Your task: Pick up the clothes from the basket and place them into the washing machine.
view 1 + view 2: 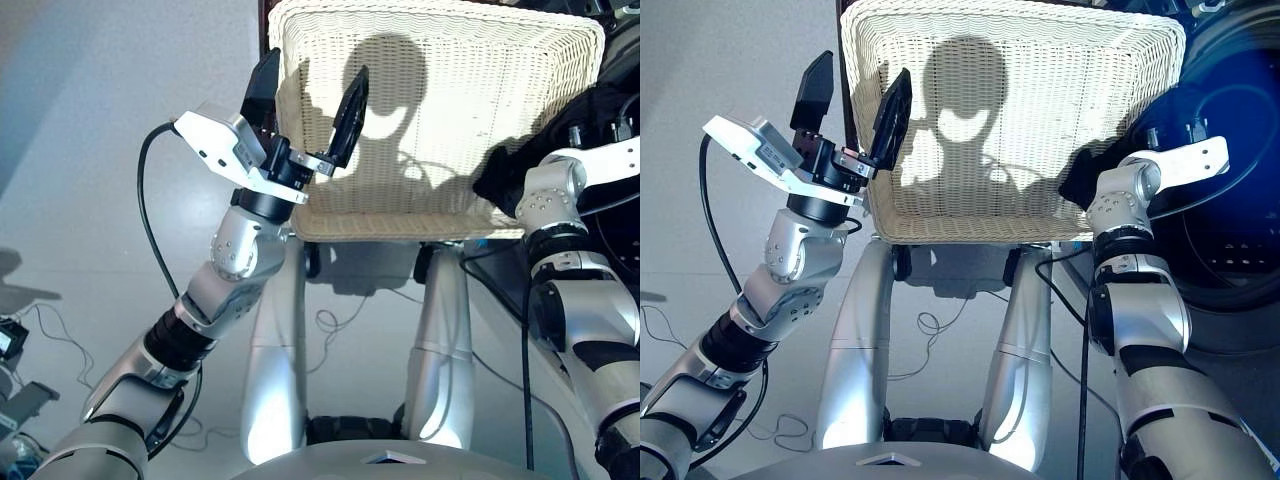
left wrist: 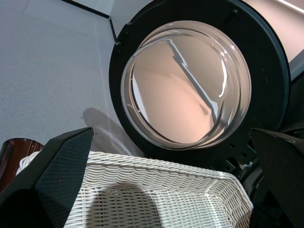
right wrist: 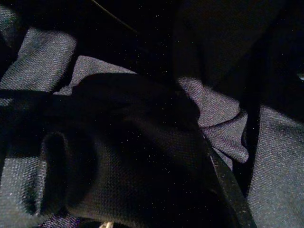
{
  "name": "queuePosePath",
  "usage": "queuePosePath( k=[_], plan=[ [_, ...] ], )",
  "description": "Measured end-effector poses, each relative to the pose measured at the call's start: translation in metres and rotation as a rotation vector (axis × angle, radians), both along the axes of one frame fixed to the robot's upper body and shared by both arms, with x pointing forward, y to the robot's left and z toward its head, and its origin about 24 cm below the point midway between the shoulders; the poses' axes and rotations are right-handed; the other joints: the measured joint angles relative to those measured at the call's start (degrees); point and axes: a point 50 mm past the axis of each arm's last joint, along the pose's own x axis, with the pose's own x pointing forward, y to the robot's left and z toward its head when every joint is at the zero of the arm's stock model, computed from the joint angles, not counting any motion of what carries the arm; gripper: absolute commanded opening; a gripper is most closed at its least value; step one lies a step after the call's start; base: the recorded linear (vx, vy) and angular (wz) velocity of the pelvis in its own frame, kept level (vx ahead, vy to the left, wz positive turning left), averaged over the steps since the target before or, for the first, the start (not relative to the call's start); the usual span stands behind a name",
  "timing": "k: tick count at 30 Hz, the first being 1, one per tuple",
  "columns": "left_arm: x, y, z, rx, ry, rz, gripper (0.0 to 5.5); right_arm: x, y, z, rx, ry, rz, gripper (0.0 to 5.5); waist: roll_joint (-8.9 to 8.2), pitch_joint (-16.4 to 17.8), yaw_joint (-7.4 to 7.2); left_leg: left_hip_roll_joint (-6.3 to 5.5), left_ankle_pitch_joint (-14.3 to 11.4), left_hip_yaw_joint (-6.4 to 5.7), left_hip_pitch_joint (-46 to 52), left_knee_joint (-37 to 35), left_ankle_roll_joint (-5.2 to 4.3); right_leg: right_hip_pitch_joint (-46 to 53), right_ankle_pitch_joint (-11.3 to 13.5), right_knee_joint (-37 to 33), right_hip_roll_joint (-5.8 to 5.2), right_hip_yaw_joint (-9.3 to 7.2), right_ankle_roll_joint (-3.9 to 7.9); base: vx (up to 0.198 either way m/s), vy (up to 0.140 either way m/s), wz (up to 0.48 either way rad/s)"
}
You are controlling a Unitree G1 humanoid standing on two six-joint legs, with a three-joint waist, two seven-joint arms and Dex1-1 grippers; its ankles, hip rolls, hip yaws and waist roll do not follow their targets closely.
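1. Cream wicker shows bare across nearly the whole floor of the basket (image 1: 430,120); no orange-red or navy garment lies in it that I can see, so most of the load seems to be out of it already. Whether those pieces are inside the drum cannot be told from these views.
2. One dark garment (image 1: 500,175) is left in sight, bunched at the basket's right near corner and spilling over the rim toward the washing machine (image 1: 1230,250). It looks black, though in this shadow navy cannot be ruled out.
3. The right pincer (image 3: 156,142) is buried in that dark weave, filling the right wrist view; its fingers are hidden by cloth, so I cannot tell whether it is closed on the fabric or merely pressed into it.
4. The left pincer (image 1: 855,100) hovers at the basket's left near corner, fingers spread wide and holding nothing; one finger is over the wicker, the other outside the rim.
5. The porthole door (image 2: 187,80) stands swung open beyond the basket's far rim, as the left wrist view shows, so the way into the drum looks free.
6. Judged remaining: lift the last dark piece and carry it right, into the drum mouth.
7. The garment is a crumpled heap with no clear long axis; it trails from basket toward machine.
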Motion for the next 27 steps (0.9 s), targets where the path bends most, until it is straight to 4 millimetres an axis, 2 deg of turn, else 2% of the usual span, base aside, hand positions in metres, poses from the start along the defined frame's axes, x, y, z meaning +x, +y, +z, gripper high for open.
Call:
queuePosePath(
  k=[3, 4, 5, 14, 19, 20, 21, 22, 24, 27],
  plan=[
    [-0.001, 0.000, 0.001, 0.000, -0.004, -0.003, 5.50, 0.001, 0.000, 0.003, 0.007, 0.001, -0.007, 0.00, -0.01, 0.00, -0.01, -0.06, -0.04, 0.17, 0.03, 0.10, -0.05, -0.01, -0.09, -0.02, 0.00, 0.29, 0.15, 0.000, 0.000, 0.000],
    [-0.001, 0.000, 0.001, 0.001, -0.003, -0.002, 5.50, 0.001, 0.000, 0.003, 0.010, 0.005, -0.010, 0.82, -0.01, 0.00, 0.00, -0.06, -0.25, 0.17, 0.04, 0.14, 0.14, 0.00, -0.15, 0.06, 0.00, 0.28, 0.21, 0.000, 0.000, 0.000],
    [-0.001, 0.000, 0.001, 0.001, -0.003, -0.002, 5.50, 0.001, 0.000, 0.004, 0.015, 0.009, -0.015, 5.50, -0.01, 0.00, 0.00, -0.05, -0.13, 0.18, 0.03, 0.18, -0.05, 0.00, -0.15, 0.01, 0.00, 0.32, 0.25, 0.000, 0.000, 0.000],
    [-0.001, -0.002, -0.001, -0.014, 0.006, -0.011, 5.50, -0.010, -0.008, -0.025, -0.026, 0.044, -0.002, 5.50, 0.10, -0.07, -0.39, -0.04, -0.51, 0.32, 0.00, 0.13, 0.15, 0.11, -0.08, -0.20, 0.01, 0.46, 0.32, 0.000, 0.000, 0.000],
    [-0.002, -0.005, -0.003, -0.041, 0.023, -0.021, 5.50, -0.018, -0.004, -0.031, -0.218, 0.055, 0.046, 5.50, 0.42, -0.25, -0.47, 0.09, -0.29, 0.52, -0.18, -0.16, 0.28, -0.42, -0.15, -0.05, 0.13, 0.56, 0.42, 0.000, 0.000, 0.000],
    [-0.002, -0.004, -0.004, -0.043, 0.026, -0.018, 5.50, -0.019, -0.001, -0.031, -0.279, 0.058, 0.064, 5.50, 0.41, -0.25, -0.66, 0.19, -0.21, 0.52, -0.21, -0.20, 0.05, -0.52, -0.21, -0.02, 0.18, 0.57, 0.53, 0.000, 0.000, 0.000],
    [-0.002, -0.003, -0.006, -0.046, 0.032, -0.013, 5.50, -0.024, 0.005, -0.031, -0.359, 0.042, 0.088, 5.50, 0.41, -0.25, -0.98, 0.26, -0.26, 0.52, -0.23, -0.34, -0.07, -0.64, -0.28, 0.00, 0.25, 0.56, 0.60, 0.000, 0.000, 0.000],
    [-0.002, -0.002, -0.008, -0.053, 0.040, -0.005, 5.50, -0.028, 0.012, -0.026, -0.450, 0.002, 0.091, 5.50, 0.41, -0.25, -1.90, 0.39, -0.19, 0.48, -0.23, -0.35, -0.39, -0.66, -0.30, 0.09, 0.41, 0.53, 0.63, 0.000, 0.000, 0.000],
    [-0.002, -0.002, -0.010, -0.068, 0.053, -0.004, 5.50, -0.034, 0.014, -0.016, -0.547, -0.055, 0.067, 5.50, 0.40, -0.25, -3.48, 0.92, -0.32, 0.50, 0.00, -0.30, -0.60, -0.44, -0.10, 0.16, 0.95, 0.49, 0.75, 0.000, 0.000, 0.000],
    [-0.001, -0.001, -0.008, -0.085, 0.050, 0.000, 5.50, -0.044, 0.031, -0.003, -0.673, -0.150, 0.103, 5.50, 0.01, -0.33, -5.15, 1.41, -0.38, 0.52, 0.77, -0.74, -1.11, -0.31, -0.32, 0.25, 1.49, 0.45, 0.22, 0.000, 0.000, 0.000]
  ],
)
